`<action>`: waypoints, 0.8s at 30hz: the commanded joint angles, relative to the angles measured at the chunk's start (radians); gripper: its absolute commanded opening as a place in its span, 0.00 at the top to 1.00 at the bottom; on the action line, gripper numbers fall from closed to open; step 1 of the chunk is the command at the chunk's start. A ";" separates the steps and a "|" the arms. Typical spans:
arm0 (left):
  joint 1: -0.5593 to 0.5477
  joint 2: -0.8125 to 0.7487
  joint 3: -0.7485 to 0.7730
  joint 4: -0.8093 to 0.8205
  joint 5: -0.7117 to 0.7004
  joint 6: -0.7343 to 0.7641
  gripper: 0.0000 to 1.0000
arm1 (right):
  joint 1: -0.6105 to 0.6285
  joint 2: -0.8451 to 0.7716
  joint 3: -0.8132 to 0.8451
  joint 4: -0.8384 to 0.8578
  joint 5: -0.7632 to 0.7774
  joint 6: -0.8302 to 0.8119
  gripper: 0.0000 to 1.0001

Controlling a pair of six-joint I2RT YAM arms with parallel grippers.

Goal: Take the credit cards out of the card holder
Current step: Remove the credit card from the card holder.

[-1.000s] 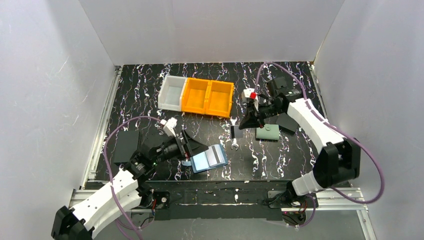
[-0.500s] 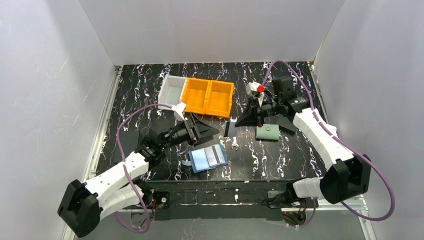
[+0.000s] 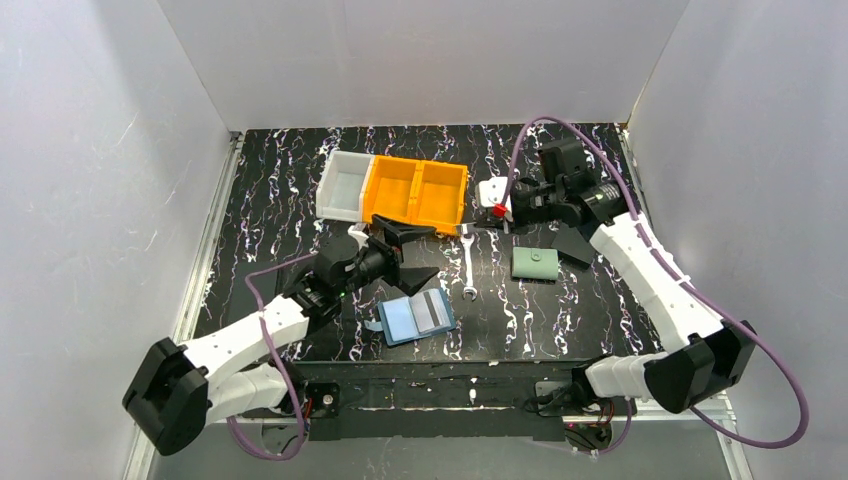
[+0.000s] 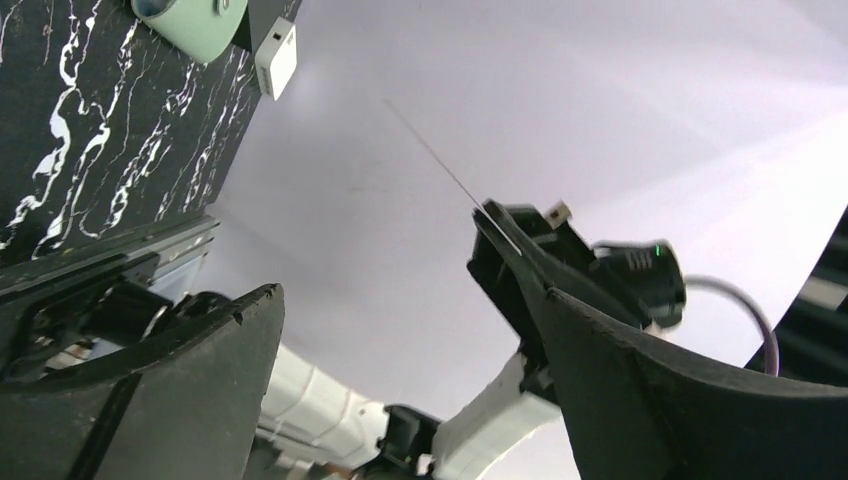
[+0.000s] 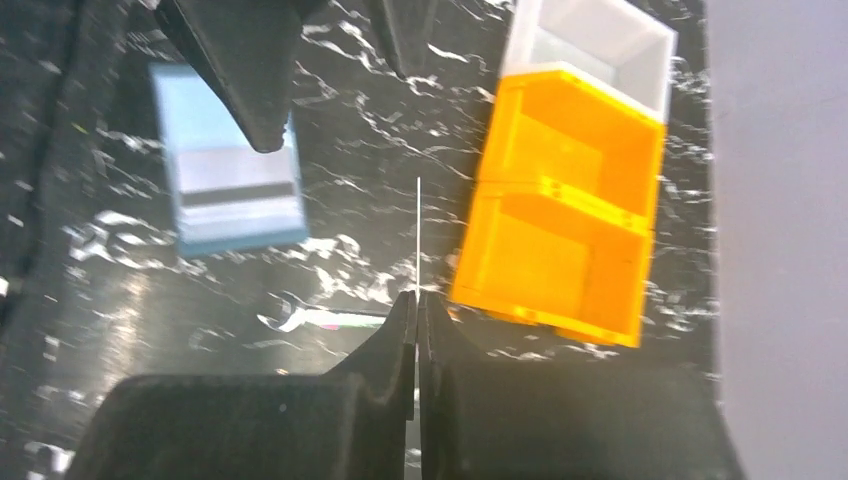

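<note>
The blue card holder (image 3: 417, 317) lies open on the table, with a grey credit card (image 3: 432, 312) with a dark stripe still in its pocket; it also shows in the right wrist view (image 5: 232, 175). My right gripper (image 3: 482, 216) is shut on another credit card, seen edge-on as a thin line (image 5: 417, 235), and holds it in the air near the orange bins. That card also shows as a thin line in the left wrist view (image 4: 440, 165). My left gripper (image 3: 415, 250) is open and empty, raised behind the holder, pointing toward the right arm.
Two orange bins (image 3: 415, 195) and a white bin (image 3: 343, 186) stand at the back. A wrench (image 3: 467, 265) lies between the arms. A grey-green snap wallet (image 3: 535, 264) lies right of it, next to a black object (image 3: 575, 245).
My right gripper has carried its card up and back toward the bins. My left gripper has lifted off the card holder, moved back and turned toward the right arm.
</note>
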 commanded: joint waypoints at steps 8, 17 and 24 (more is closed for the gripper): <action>-0.008 0.127 0.140 0.033 -0.007 -0.090 0.03 | 0.196 -0.274 -0.036 -0.124 0.353 -0.668 0.99; -0.008 0.170 0.159 0.152 0.114 -0.019 0.14 | 0.234 -0.499 -0.323 0.168 0.329 -0.741 0.99; -0.013 0.182 0.154 0.225 0.168 0.017 0.23 | 0.245 -0.593 -0.490 0.354 0.300 -0.839 0.99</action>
